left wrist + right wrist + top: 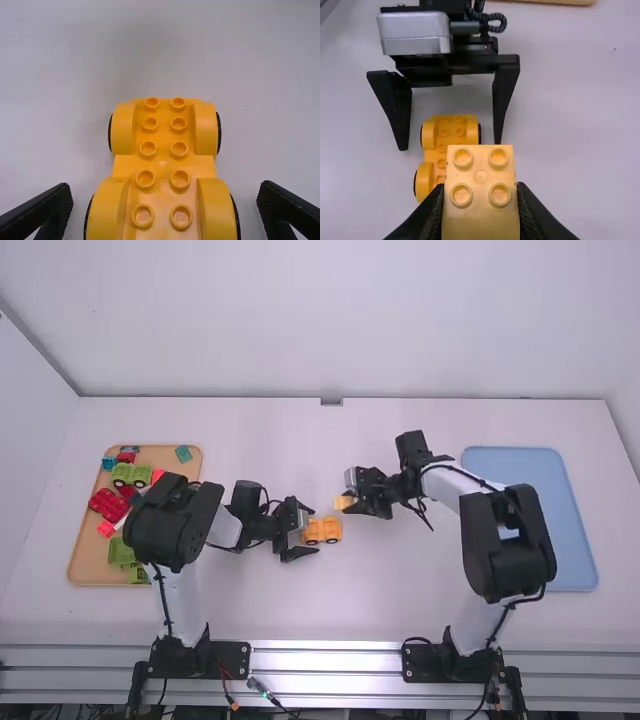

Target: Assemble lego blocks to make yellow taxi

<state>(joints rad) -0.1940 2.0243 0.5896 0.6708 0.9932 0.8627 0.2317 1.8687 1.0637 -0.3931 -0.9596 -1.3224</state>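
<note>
In the high view my left gripper (304, 530) is open around the near end of the orange-yellow wheeled car base (322, 530) on the table. The left wrist view shows the base (164, 162) studs up between the spread fingers of my left gripper (165, 210), with a gap on both sides. My right gripper (352, 498) is right of and beyond the base, shut on a yellow block (343, 502). In the right wrist view the studded yellow block (480, 200) is pinched by my right gripper (480, 200), partly covering the base (442, 145).
A wooden tray (85, 558) at the left holds several red, green and teal blocks and vehicle pieces. A blue tray (530, 515) lies at the right, beside the right arm. White walls rise behind the table.
</note>
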